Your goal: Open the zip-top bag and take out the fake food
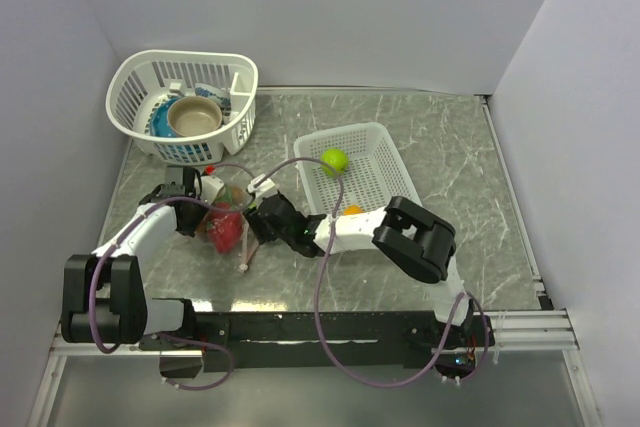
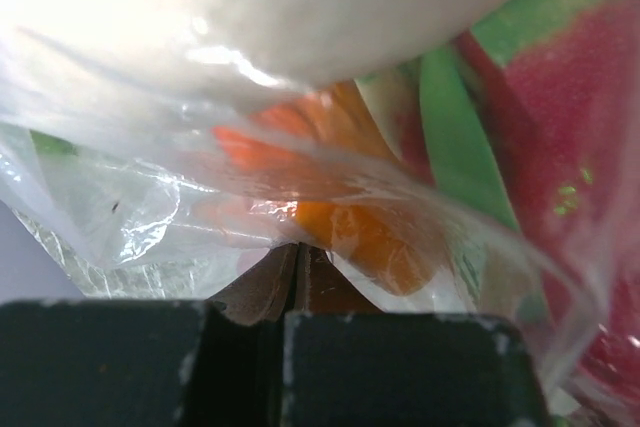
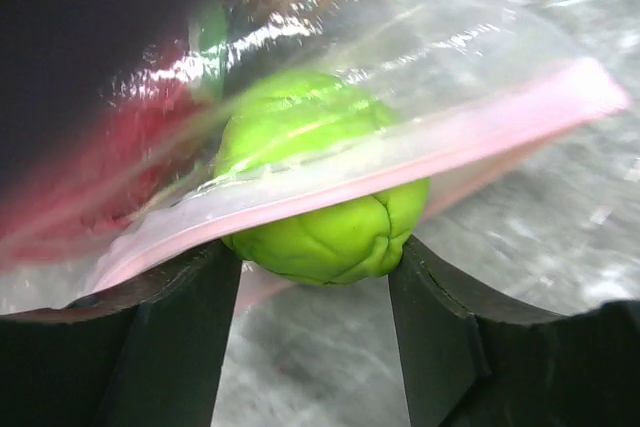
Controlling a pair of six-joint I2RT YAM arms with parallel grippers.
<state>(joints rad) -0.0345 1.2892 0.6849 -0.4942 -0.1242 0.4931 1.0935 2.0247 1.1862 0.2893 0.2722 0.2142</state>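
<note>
Pinching clear film shut, the left gripper [image 2: 297,257] anchors the zip-top bag [image 1: 226,231] on the table [image 1: 450,167] between the arms. Its mouth faces right, with the pink zip strip [image 3: 480,112] running roughly near-to-far. The right gripper [image 3: 315,277] squeezes a lime-green piece [image 3: 320,232] halfway out. Red fake food [image 2: 560,147] is inside; two pieces [image 1: 334,160] lie in the white basket [image 1: 385,147] beyond.

Likely a robotics lab: plain white walls [image 1: 300,7] box in a marble-look table [image 1: 450,157].
</note>
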